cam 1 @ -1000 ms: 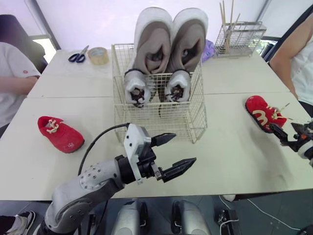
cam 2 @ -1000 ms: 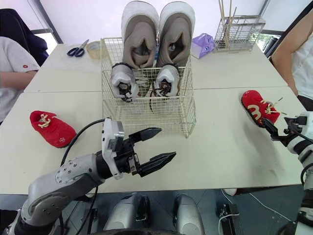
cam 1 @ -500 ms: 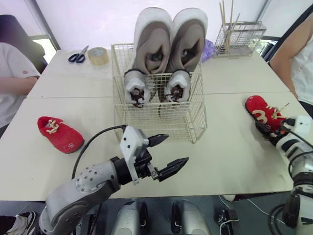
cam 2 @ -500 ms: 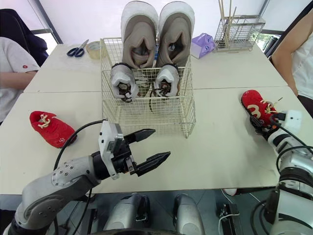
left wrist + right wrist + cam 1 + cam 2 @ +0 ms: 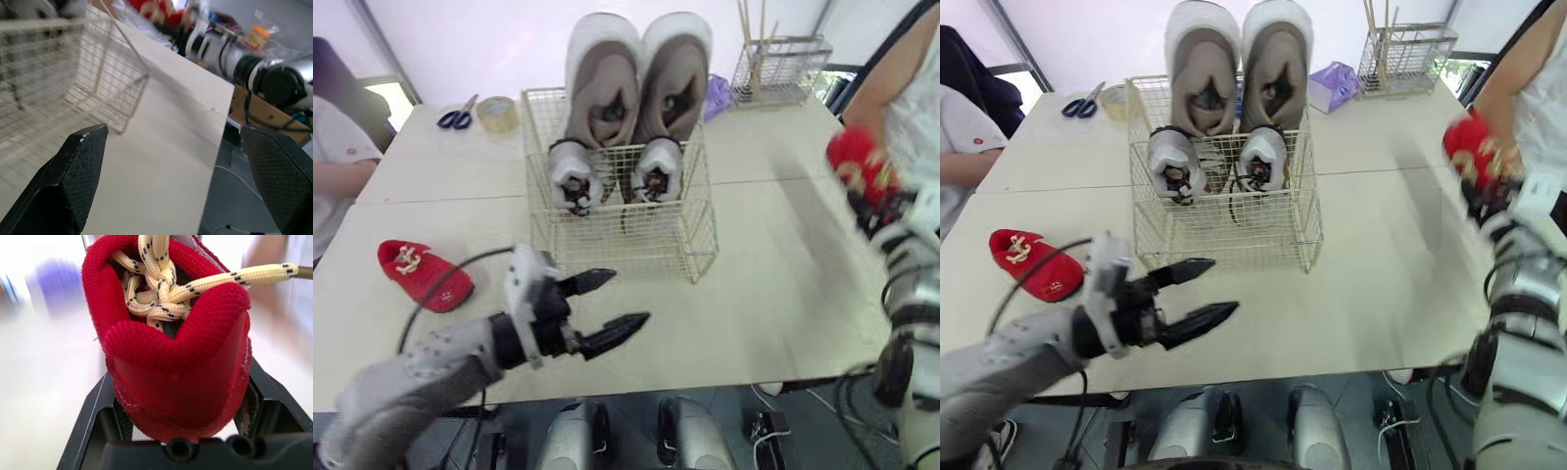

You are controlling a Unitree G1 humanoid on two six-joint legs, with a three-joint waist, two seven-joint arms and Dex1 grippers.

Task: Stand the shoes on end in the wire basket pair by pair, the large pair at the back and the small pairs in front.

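Shoe (image 5: 171,362) of red mesh, cream laces, between right jaws

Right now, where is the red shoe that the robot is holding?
The red shoe is on the robot's right in the head views, clamped in the right pincer and held above the table, to the right of the wire basket.

No legible text, brand, number or sign. Small red emblem on person's white shirt (image 5: 974,140): too small to read. Red shoe (image 5: 171,357): fabric and laces, no lettering legible. Purple pack (image 5: 1335,83) at far side of desk (image 5: 1381,255): print illegible.
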